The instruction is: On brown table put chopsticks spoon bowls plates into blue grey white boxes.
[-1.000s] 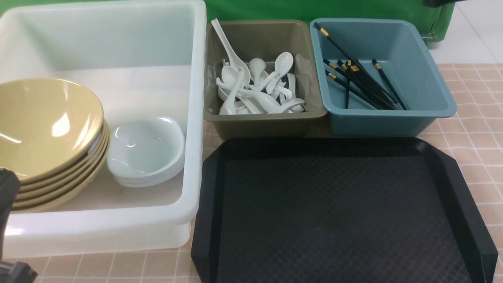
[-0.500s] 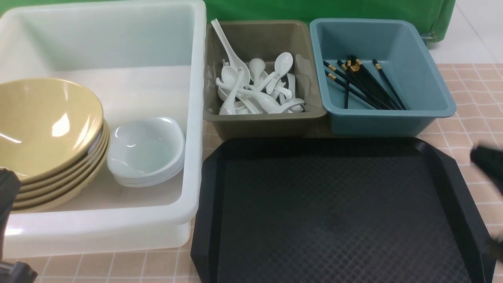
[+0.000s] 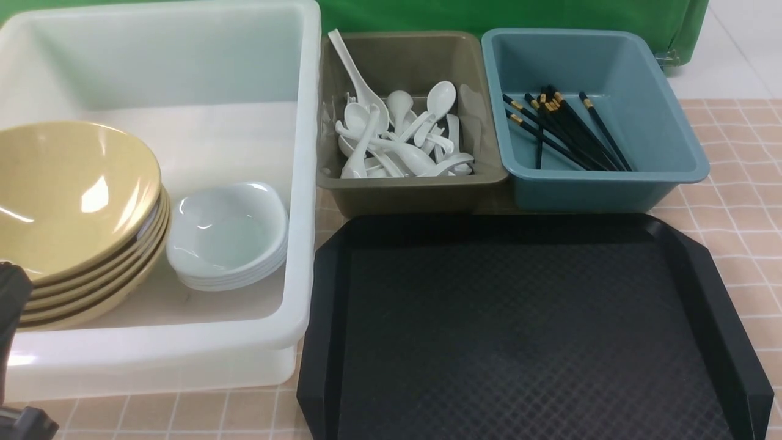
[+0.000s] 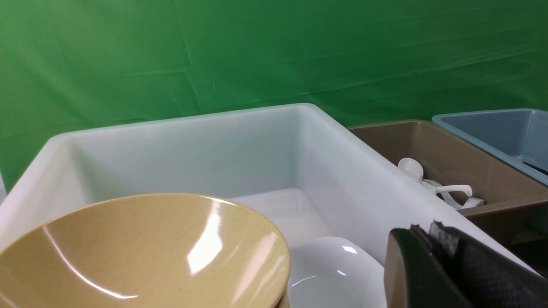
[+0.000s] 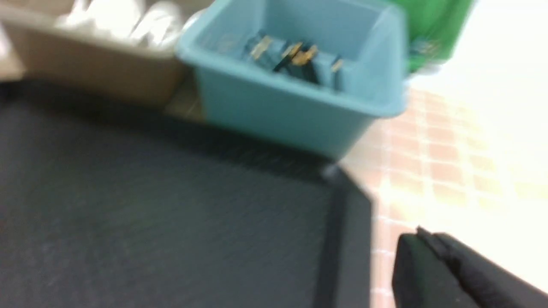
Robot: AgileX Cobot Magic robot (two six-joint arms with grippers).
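At the far left, my left gripper [image 4: 432,239] is pressed together and pinching nothing; it is held up at the near left corner of the translucent white tub [image 3: 303,183], which stands on the brown table [image 3: 733,201]. Inside the tub, against its left side, a stack of mustard-yellow bowls [image 3: 73,195] rests nested and tilted toward the tub's middle. Just beside them to the right, touching the stack, lies a nested pile of small white plates [image 3: 229,235] on the tub floor. Right of the tub and close against it stands the olive-grey box [image 3: 415,189], holding a heap of white soup spoons [image 3: 397,137]; one spoon handle leans up over the box's far left corner. Next to it on the right, the teal-blue box [image 3: 611,189] holds the black chopsticks [image 3: 565,131], lying crossed on its floor with their gold bands toward the far left. In front of these two smaller boxes lies a black textured tray [image 3: 525,330] with cut corners, nothing on its surface. My right gripper [image 5: 428,261] is out of the front view; its own camera, blurred, shows it closed and carrying nothing, above the table beside the tray's far right corner, well apart from the teal-blue box.
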